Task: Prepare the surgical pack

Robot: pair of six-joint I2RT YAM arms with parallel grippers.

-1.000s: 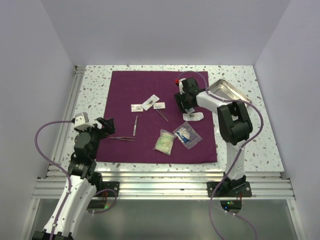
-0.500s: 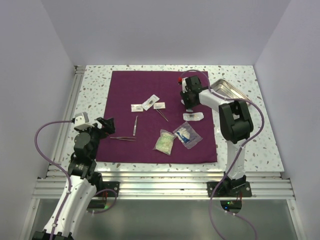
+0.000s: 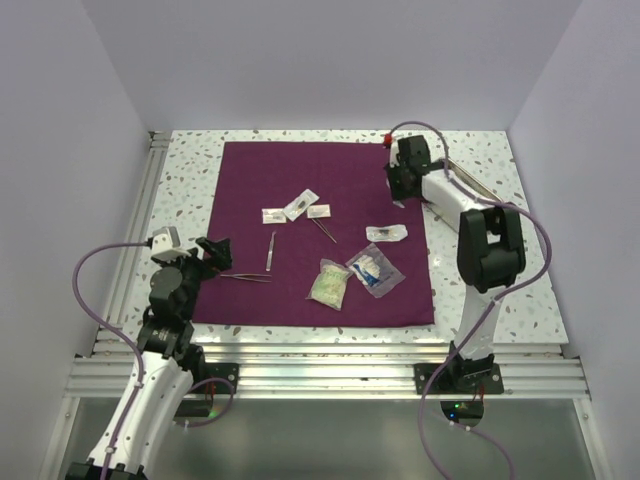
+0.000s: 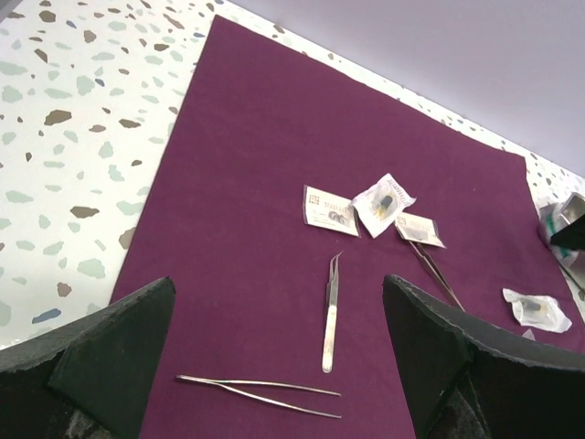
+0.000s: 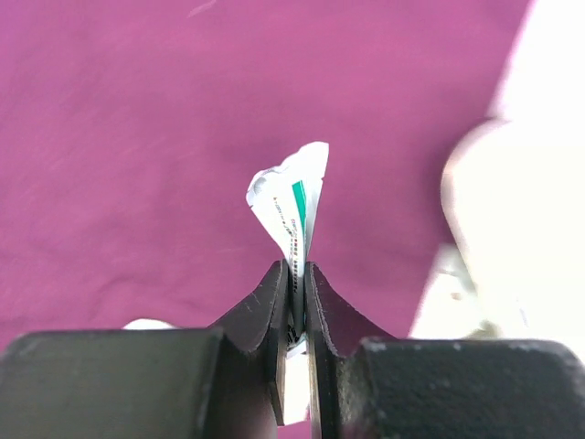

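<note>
Top external view: surgical pack is seen spread flat as a plum-purple sheet across the middle of the speckled table. Right gripper is held at the upper right corner of the cloth. In the right wrist view its fingers are pressed together on a small white packet with green print, raised above the cloth. Left gripper is placed at the lower left edge of the sheet, fingers spread wide, nothing between them. Slim tweezers and a shorter forceps are laid just ahead of it. Flat sachets are noted at centre, two pouches lower right of centre.
</note>
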